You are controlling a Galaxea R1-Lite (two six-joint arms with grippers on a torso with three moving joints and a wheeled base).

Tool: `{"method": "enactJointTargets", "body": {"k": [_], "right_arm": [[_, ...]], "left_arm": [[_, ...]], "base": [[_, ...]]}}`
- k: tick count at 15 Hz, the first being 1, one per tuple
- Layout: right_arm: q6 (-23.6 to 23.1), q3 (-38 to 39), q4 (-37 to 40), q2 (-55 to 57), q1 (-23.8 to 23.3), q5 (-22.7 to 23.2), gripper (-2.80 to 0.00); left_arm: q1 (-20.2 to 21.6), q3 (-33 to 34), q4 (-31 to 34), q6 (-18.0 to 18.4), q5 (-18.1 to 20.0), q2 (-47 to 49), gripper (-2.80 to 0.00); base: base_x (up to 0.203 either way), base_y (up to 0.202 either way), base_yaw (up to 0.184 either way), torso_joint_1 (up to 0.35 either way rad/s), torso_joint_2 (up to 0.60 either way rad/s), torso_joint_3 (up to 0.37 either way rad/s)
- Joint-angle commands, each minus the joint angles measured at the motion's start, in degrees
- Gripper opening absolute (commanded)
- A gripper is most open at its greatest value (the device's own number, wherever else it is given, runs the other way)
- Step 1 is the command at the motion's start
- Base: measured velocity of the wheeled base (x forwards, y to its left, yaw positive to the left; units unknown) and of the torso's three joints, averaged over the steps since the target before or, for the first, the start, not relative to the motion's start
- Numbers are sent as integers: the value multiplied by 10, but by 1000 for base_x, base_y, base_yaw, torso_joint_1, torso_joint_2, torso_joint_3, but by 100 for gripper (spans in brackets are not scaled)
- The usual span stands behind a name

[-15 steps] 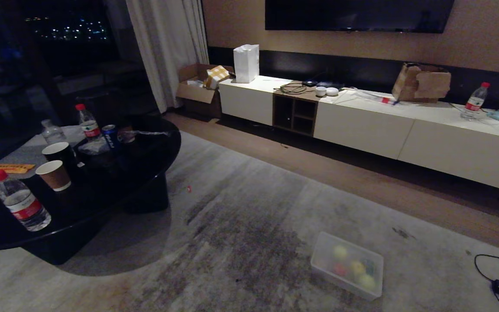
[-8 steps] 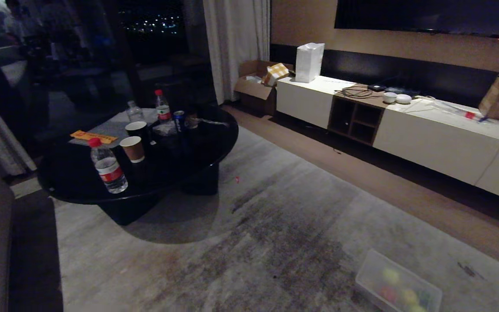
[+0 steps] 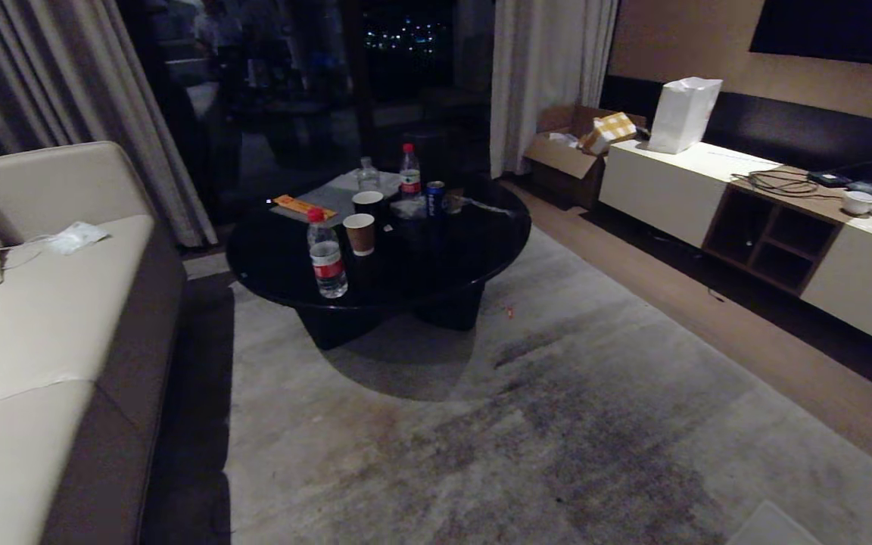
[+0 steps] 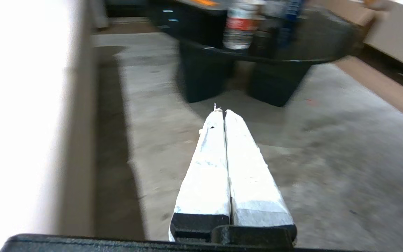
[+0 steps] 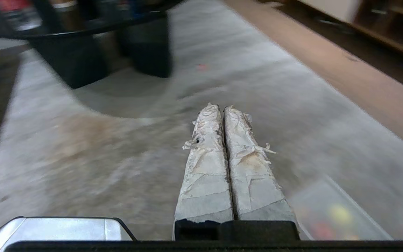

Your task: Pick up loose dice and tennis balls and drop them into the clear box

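Grey carpet (image 3: 527, 439) filled the near ground, and only a pale corner of the clear box (image 3: 773, 526) showed at the lower edge of the head view. The right wrist view gave more of it: the box (image 5: 331, 213) sat just beside the right gripper (image 5: 223, 108), with a yellow-green blur and a red one inside, probably a tennis ball and a die, though the smear made that hard to confirm. Both tools were clenched on nothing; the left gripper (image 4: 221, 111) hung over bare carpet beside the sofa (image 3: 50, 325), its taped fingers pressed together, and the right one likewise.

No loose tennis balls lay anywhere on the visible floor, but a small red thing, possibly a die, lay just right of the black table, so the step in hand looked like a search, or the task was near its end. The next move called for scanning under and around the round black table (image 3: 406, 257) and along the sofa's base, then driving in close and opening a gripper before any pick.

Further off stood a water bottle (image 3: 326, 253) and paper cups (image 3: 360, 232) on the table, with the white cabinet (image 3: 663, 182) beyond.

Against a second earlier, the whole view had swung left: the box, then fully seen, had slid almost out of the picture, and the sofa had come in. That was the camera turning, not the things.
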State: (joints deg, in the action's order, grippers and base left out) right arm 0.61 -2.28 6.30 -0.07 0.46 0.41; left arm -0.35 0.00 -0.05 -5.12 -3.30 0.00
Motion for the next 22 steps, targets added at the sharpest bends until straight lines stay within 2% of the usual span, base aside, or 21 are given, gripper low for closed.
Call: {"method": "enactJointTargets", "body": {"k": [1,10,17,22], "right_arm": [[0,0,0,1,1,0,-280],[0,0,0,1,0,1,-280],[0,0,0,1,0,1,-280],[0,0,0,1,0,1,-280]], "left_arm": [[0,1,0,-1,0,1,-280],[0,1,0,-2,-1,1,-280],[0,1,-1,-5,-1,1,-280],[0,1,-1,-6,-2,1,-280]], "base": [[1,-9,162,-2,1,1],[-1,-6,145,4,3,4],[0,0,0,0,0,0],[-161,0,0,2,4,-1]]}}
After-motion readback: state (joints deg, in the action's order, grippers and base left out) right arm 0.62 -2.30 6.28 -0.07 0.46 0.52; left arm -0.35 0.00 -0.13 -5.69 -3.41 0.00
